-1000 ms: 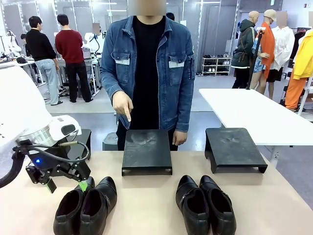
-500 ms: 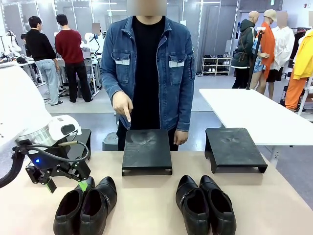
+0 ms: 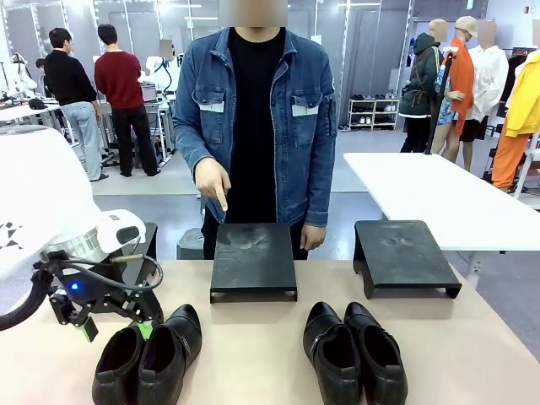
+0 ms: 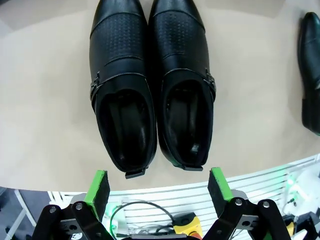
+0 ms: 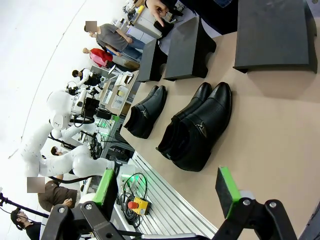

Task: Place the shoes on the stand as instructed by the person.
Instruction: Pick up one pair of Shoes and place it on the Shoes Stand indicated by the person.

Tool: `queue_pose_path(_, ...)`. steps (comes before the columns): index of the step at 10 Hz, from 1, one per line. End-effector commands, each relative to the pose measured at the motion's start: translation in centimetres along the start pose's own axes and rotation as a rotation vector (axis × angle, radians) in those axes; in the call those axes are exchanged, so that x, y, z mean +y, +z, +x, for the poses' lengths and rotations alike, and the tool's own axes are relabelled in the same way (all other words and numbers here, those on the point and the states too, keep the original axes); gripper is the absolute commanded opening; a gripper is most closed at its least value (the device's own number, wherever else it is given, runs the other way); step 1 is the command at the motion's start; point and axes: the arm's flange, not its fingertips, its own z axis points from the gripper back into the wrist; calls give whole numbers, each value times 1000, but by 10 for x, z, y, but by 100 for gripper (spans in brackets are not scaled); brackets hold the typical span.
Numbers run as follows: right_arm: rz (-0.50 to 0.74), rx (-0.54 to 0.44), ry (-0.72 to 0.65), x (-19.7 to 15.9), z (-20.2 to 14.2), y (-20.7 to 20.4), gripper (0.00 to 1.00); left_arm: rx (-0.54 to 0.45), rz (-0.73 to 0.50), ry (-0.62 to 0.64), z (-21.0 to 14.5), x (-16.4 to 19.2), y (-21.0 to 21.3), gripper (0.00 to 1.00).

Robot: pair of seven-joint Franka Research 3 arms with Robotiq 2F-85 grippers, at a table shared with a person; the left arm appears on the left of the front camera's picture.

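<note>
Two pairs of glossy black shoes stand near the table's front edge: the left pair (image 3: 150, 354) and the right pair (image 3: 354, 350). My left gripper (image 3: 116, 329) hangs open just above and behind the heels of the left pair (image 4: 150, 90), its green pads apart with nothing between them (image 4: 158, 184). The person in the denim jacket points a finger (image 3: 221, 202) down at the middle black stand (image 3: 253, 260). Off the table's front edge, my right gripper (image 5: 166, 189) is open and empty, with the right pair (image 5: 197, 127) ahead of it and the left pair (image 5: 147, 110) farther off.
Another black stand (image 3: 405, 256) sits at the right. A third stand (image 3: 145, 240) is partly hidden behind my left arm. A shoe of the right pair (image 4: 311, 70) shows at the left wrist view's edge. A white table (image 3: 439, 194) stands behind on the right.
My left arm has sunk a little and shifted toward the left pair of shoes. The person's pointing hand and the shoes have stayed put.
</note>
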Motion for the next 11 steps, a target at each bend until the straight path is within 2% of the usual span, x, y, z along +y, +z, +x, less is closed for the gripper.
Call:
queue_pose_path(1,9,-5,5,0,1,1,100,-13,28,41,0,-1,-20,100)
queue_pose_path(11,9,-5,5,0,1,1,100,-23,130,129,21,-22,-84,100)
